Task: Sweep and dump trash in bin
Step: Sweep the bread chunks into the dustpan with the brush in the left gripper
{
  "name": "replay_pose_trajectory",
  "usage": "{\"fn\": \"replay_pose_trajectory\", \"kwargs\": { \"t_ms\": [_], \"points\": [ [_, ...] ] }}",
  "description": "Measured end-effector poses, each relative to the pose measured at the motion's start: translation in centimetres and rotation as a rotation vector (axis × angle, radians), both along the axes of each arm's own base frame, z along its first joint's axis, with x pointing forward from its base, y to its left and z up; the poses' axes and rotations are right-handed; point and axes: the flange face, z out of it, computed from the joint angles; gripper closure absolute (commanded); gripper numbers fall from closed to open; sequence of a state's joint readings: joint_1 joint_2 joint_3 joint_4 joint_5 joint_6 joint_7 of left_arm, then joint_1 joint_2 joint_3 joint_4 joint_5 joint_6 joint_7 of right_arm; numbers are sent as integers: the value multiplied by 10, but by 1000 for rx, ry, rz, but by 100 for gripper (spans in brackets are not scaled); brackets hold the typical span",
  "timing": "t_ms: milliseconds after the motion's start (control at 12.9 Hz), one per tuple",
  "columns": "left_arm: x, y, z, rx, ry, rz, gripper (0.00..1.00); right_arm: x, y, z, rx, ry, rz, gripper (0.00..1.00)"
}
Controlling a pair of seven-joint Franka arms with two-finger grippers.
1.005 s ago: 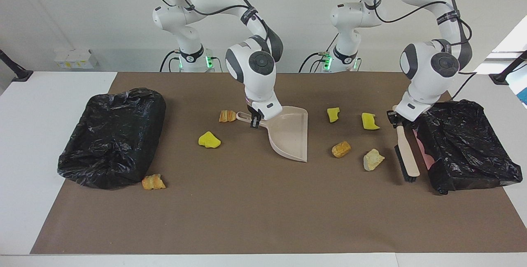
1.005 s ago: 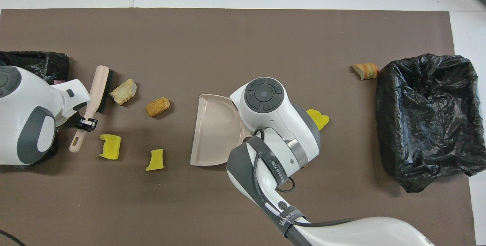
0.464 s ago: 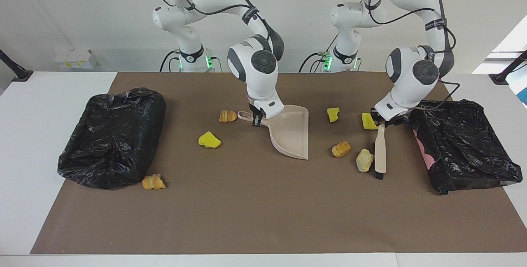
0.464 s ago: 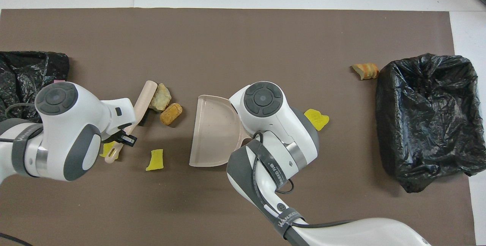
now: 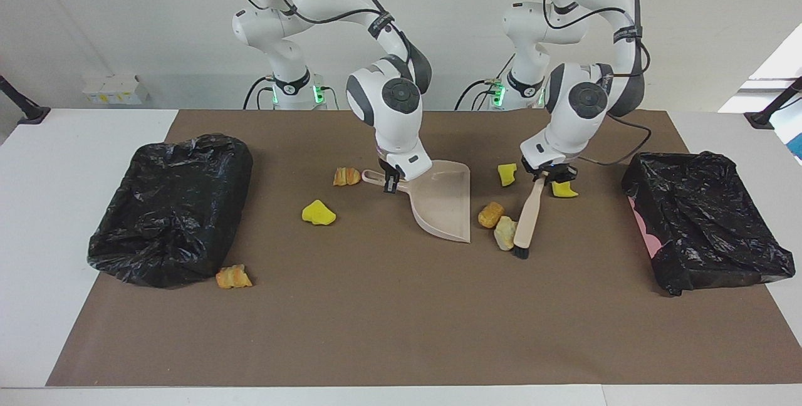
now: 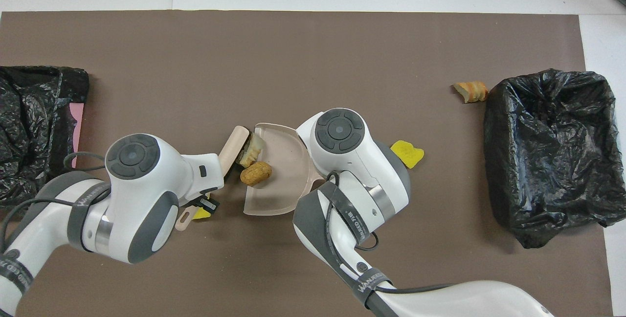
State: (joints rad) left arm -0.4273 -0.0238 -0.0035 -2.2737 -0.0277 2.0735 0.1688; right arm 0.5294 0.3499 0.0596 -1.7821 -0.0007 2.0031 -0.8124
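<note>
My right gripper (image 5: pixel 390 182) is shut on the handle of the beige dustpan (image 5: pixel 442 205), which rests on the mat with its mouth toward the left arm's end. My left gripper (image 5: pixel 551 174) is shut on the handle of the brush (image 5: pixel 526 221). The brush head presses a pale stone-like chunk (image 5: pixel 504 232) and a tan-orange chunk (image 5: pixel 490 215) against the dustpan's mouth (image 6: pixel 254 160). Two yellow sponge pieces (image 5: pixel 507 174) (image 5: pixel 564 190) lie by the left gripper. Another yellow piece (image 5: pixel 318 213) and a bread-like piece (image 5: pixel 346 176) lie beside the dustpan's handle.
A black-bagged bin (image 5: pixel 172 205) stands at the right arm's end, with a bread-like chunk (image 5: pixel 233 277) at its corner. A second black-bagged bin (image 5: pixel 702 218) stands at the left arm's end. A brown mat (image 5: pixel 401 318) covers the table.
My left arm swept the brush from beside the bin toward the dustpan, pushing the pale and tan-orange chunks to its mouth. The right gripper and dustpan barely moved.
</note>
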Motion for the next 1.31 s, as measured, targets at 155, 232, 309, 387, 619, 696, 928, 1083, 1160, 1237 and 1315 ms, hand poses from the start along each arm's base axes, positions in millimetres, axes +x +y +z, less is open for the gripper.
{"fn": "replay_pose_trajectory", "kwargs": {
  "t_ms": [155,232,309,387,619,696,928,1083,1160,1237,1315],
  "points": [
    [-16,-27,2,6,10,16,100,0,0,0,0,0,0,100],
    [-21,-34,5,-1,29,38,100,0,0,0,0,0,0,100],
    [-23,-35,13,-2,48,61,100,0,0,0,0,0,0,100],
    [-23,-33,22,3,65,78,100,0,0,0,0,0,0,100],
    [-20,-6,67,13,77,206,100,0,0,0,0,1,0,100],
    [-20,15,79,26,95,268,100,0,0,0,-1,1,0,100],
    [-15,88,92,115,114,462,100,0,0,0,-1,1,0,100],
    [-12,126,84,181,105,571,100,0,0,0,-1,1,0,100],
    [-14,142,78,207,105,603,100,0,0,-1,-1,1,0,100],
    [-19,159,73,227,103,634,100,0,0,-1,-1,1,0,100],
    [-24,177,68,237,92,669,100,0,0,-1,-1,1,0,100]
  ]
}}
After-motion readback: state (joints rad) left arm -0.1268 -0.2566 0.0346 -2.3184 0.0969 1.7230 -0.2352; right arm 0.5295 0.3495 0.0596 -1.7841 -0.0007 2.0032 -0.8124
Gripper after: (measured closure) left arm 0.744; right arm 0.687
